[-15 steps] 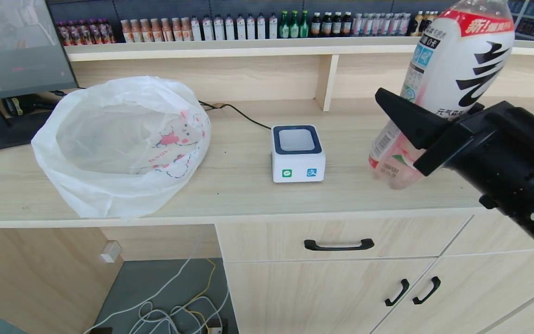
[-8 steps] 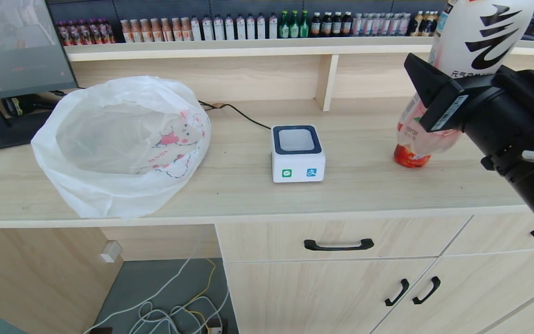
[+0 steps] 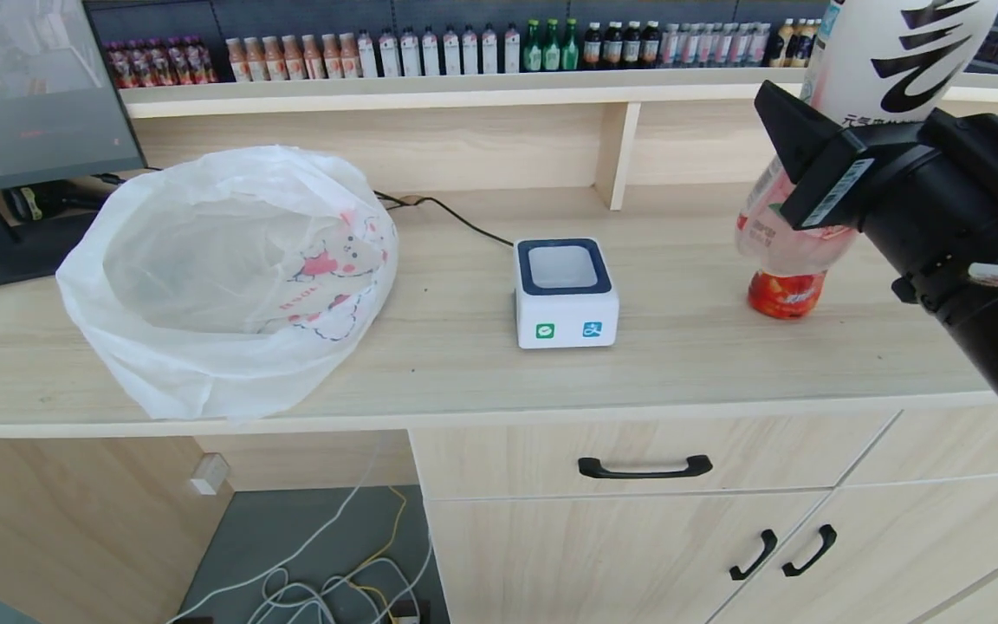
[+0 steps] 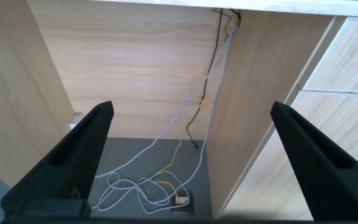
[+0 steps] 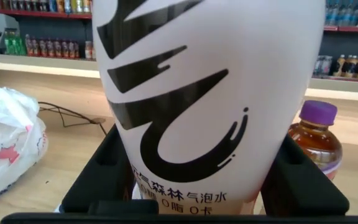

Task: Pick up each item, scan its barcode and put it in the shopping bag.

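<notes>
Right gripper (image 5: 201,190) clamps a large white-labelled plastic drink bottle (image 3: 889,52), base down, over the pale wooden counter (image 3: 464,373), right of the white box scanner (image 3: 566,295). Left gripper (image 4: 191,155) has its fingers wide apart.

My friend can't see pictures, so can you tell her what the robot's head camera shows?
The black right gripper holds a clear plastic bottle with a white label upright, base toward the pale wooden counter. Left of it sit a small white box scanner with a dark-rimmed window and an open white plastic shopping bag.
</notes>
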